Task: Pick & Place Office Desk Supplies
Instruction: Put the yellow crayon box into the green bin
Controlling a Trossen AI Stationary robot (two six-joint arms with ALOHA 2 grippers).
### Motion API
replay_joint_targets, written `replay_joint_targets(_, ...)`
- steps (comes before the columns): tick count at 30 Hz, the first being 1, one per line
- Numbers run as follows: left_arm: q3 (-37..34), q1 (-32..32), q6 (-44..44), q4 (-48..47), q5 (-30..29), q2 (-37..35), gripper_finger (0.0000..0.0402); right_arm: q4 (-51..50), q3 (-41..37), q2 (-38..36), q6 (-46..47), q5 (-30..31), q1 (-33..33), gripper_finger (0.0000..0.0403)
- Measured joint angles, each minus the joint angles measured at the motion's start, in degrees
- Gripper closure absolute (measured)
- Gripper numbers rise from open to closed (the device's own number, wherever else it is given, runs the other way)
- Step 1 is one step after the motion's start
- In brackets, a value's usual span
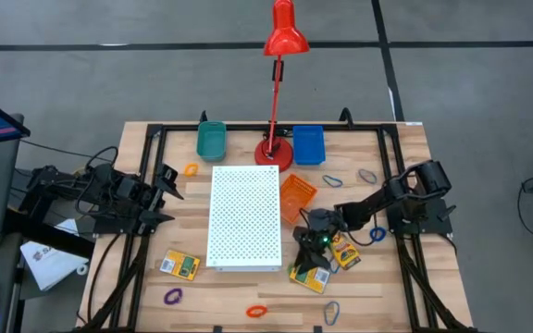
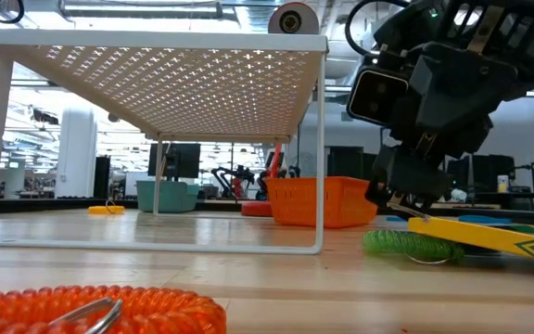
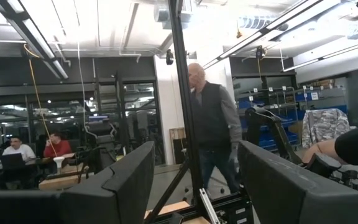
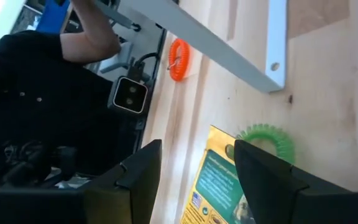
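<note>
- While my right gripper (image 1: 315, 252) hangs low over the front right part of the bench (image 1: 405, 277), its fingers stand apart with nothing between them, as the right wrist view shows.
- Directly under it lies a flat yellow-and-green box (image 4: 219, 183), tipped, with a small green loop (image 4: 267, 140) partly under one of its corners.
- In the low view the box's near end (image 2: 499, 237) looks tipped slightly off the bench, propped on that loop.
- I judge the box light and fairly stiff, thin card that could dent under a hard squeeze and may skate on the smooth wood, so I would pinch it across its short width, along the two long edges.
- Seen from above, this box (image 1: 309, 274) has its long axis running at a slant across the bench, so my fingers would need to straddle that line.
- A second box (image 1: 344, 252) sits just beside it and a third (image 1: 180, 265) lies well apart, on the far side of the white perforated board (image 1: 244, 217).
- The loops look springy and very light; the orange loop (image 1: 256, 311) lies near the front edge.
- My left gripper (image 1: 160, 196) waits at the left side, fingers parted and empty.
</note>
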Motion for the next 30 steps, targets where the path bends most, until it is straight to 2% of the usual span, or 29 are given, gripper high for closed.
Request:
replay_joint_targets(6,0.00,0.00,-0.19,0.00,0.00,0.01,0.0179,-8.20,0.00,-4.90,-0.18,1.47,-0.54,0.0205)
replay_joint_targets(11,0.00,0.00,-0.57,0.02,0.00,0.01,0.0179,-18.34,0.00,-11.98,-3.85,11.09,-0.13,0.0205)
replay_joint_targets(15,-0.02,0.00,-0.83,0.00,0.00,0.01,0.0179,-24.06,0.00,-13.96,-4.91,16.89,1.26,0.0205)
replay_joint_targets(25,-0.02,0.00,-0.87,0.08,0.00,0.01,0.0179,-17.34,-0.02,-6.47,-4.65,17.20,3.13,0.0205)
replay_joint_targets(30,-0.02,0.00,-0.91,0.20,0.00,0.04,0.0179,-13.81,0.00,-3.58,-4.28,15.26,3.36,0.0205)
